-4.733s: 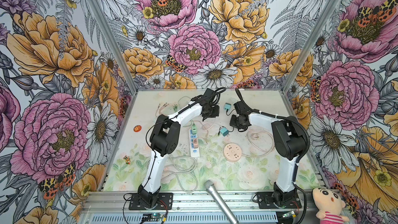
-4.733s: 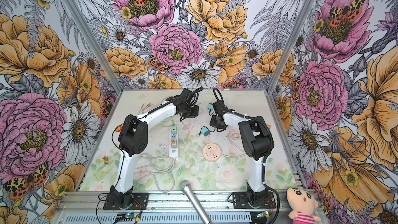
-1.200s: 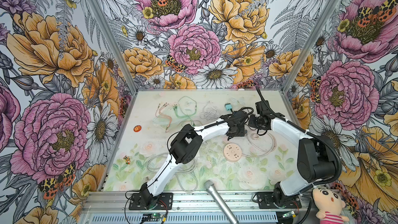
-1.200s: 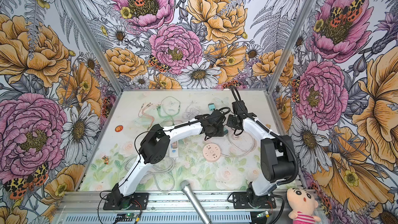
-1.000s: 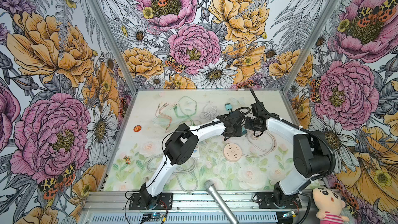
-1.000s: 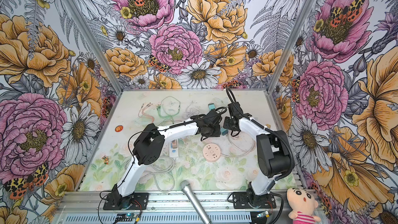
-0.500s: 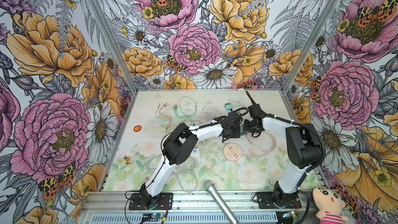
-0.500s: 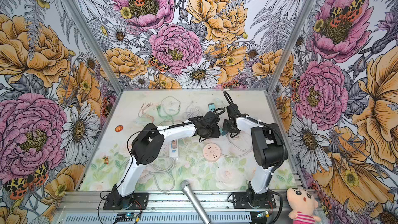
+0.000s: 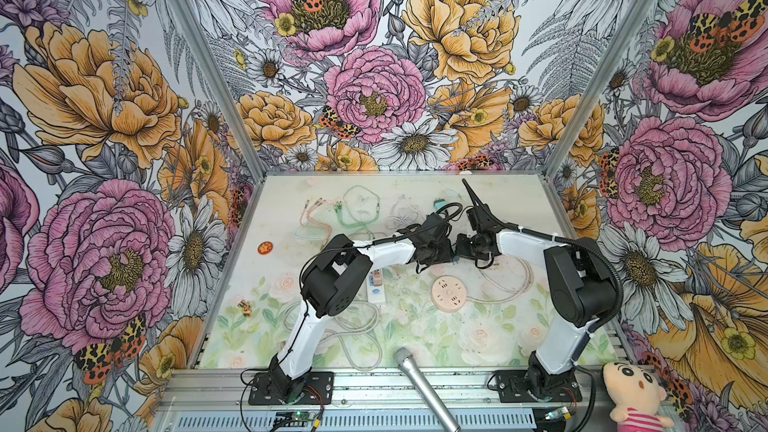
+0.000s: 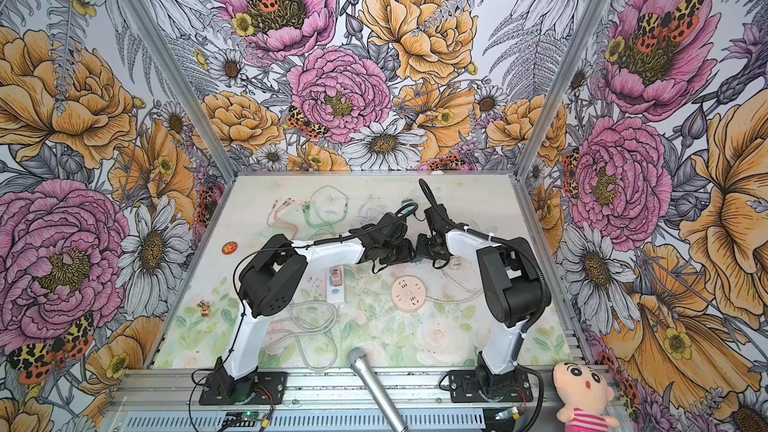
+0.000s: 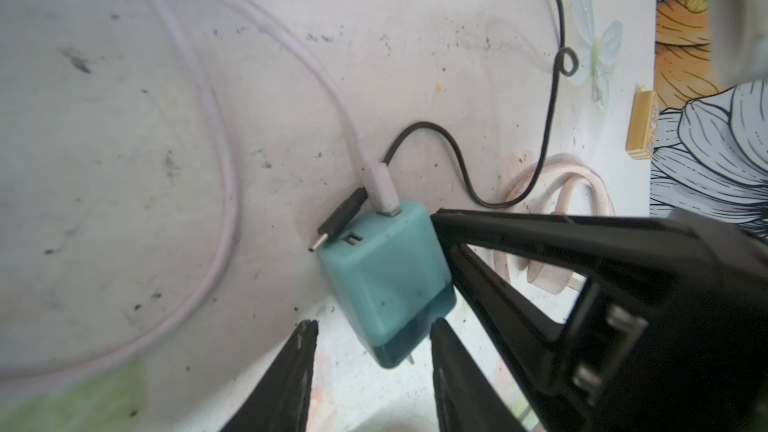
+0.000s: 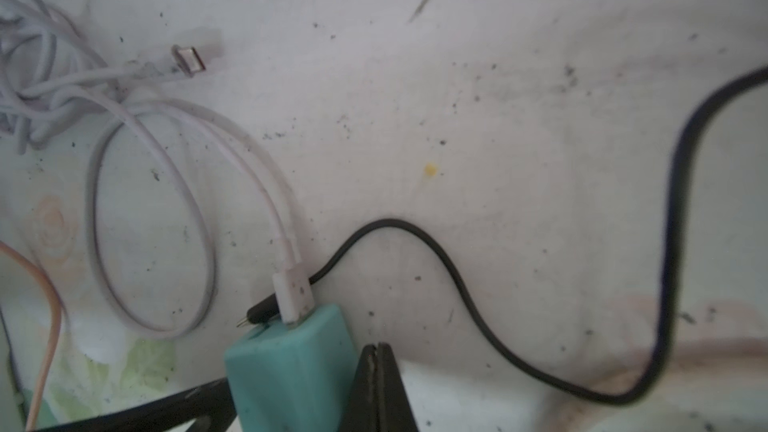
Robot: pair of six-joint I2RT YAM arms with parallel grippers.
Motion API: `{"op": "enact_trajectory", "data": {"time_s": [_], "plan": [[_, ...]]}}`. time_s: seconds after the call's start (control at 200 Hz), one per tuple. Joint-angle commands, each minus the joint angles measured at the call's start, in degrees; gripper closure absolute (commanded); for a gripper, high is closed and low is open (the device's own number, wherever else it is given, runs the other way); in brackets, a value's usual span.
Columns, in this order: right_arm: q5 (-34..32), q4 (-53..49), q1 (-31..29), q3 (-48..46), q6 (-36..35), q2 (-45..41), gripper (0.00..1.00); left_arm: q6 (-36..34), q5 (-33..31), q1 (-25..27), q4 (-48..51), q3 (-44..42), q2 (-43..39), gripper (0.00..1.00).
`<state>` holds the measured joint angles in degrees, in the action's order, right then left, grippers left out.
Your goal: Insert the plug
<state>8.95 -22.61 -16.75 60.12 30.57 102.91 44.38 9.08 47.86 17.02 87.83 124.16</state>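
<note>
The plug is a teal charger block [image 11: 386, 280] lying on the table, with a white cable [image 11: 384, 189] seated in its far end. My left gripper [image 11: 374, 330] is open around its pronged end: one finger touches the block and the other stands clear. My right gripper [image 12: 376, 347] is shut and empty, its tip pressed against the side of the block [image 12: 286, 363]. In both top views the two grippers [image 9: 451, 253] [image 9: 461, 249] meet at mid-table and hide the block. A white power strip [image 9: 376, 284] and a round pink socket [image 9: 448, 290] lie nearer the front.
A loose black cable [image 11: 338, 222] ends right beside the block. Tangled cables [image 9: 357, 209] and another teal adapter [image 9: 440, 202] lie at the back. A microphone [image 9: 419, 384] juts in at the front edge. A small wooden block [image 11: 642, 124] sits by the wall.
Both wrists have shifted a little to the left, and the right arm has folded in closer, so its gripper stays tight against the left one.
</note>
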Motion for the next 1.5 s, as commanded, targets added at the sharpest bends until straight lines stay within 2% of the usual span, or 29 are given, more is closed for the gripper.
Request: {"op": "enact_trajectory", "data": {"time_s": [0.0,0.15,0.26,0.43,0.701,0.876,1.016,1.181,1.491], "plan": [[3.38,2.89,-0.89,-1.09,1.73,0.63,1.0,-1.71,1.81,0.28,-1.88,-0.63,-2.08,0.51],[6.49,5.11,-1.3,-2.52,3.0,0.15,1.0,-1.61,-0.02,0.57,0.12,-1.08,-2.6,0.5],[4.51,4.79,-0.8,-3.3,2.38,-1.51,1.0,-3.18,-2.97,1.05,3.55,-0.75,-3.21,0.49],[2.16,4.23,5.46,-6.46,5.39,-7.06,1.0,-4.34,-7.78,2.28,7.88,1.38,-2.8,0.48],[1.91,3.91,9.59,-7.06,5.51,-13.42,0.97,-5.8,-11.89,4.94,16.47,12.05,2.48,0.46],[3.0,3.98,9.79,-6.37,4.77,-13.77,0.82,-5.01,-15.96,5.71,23.76,18.04,5.84,0.45],[2.92,3.84,10.22,-6.59,3.89,-14.49,0.72,-4.4,-19.51,6.28,26.22,18.75,5.66,0.44],[3.16,3.72,10.69,-6.59,3.61,-14.5,0.7,-4.23,-23.44,7.29,28.65,20.11,5.82,0.44],[3.91,3.74,11.08,-6.99,2.83,-14.38,0.67,-3.8,-23.33,6.94,30.9,25.25,10.63,0.43]]}}
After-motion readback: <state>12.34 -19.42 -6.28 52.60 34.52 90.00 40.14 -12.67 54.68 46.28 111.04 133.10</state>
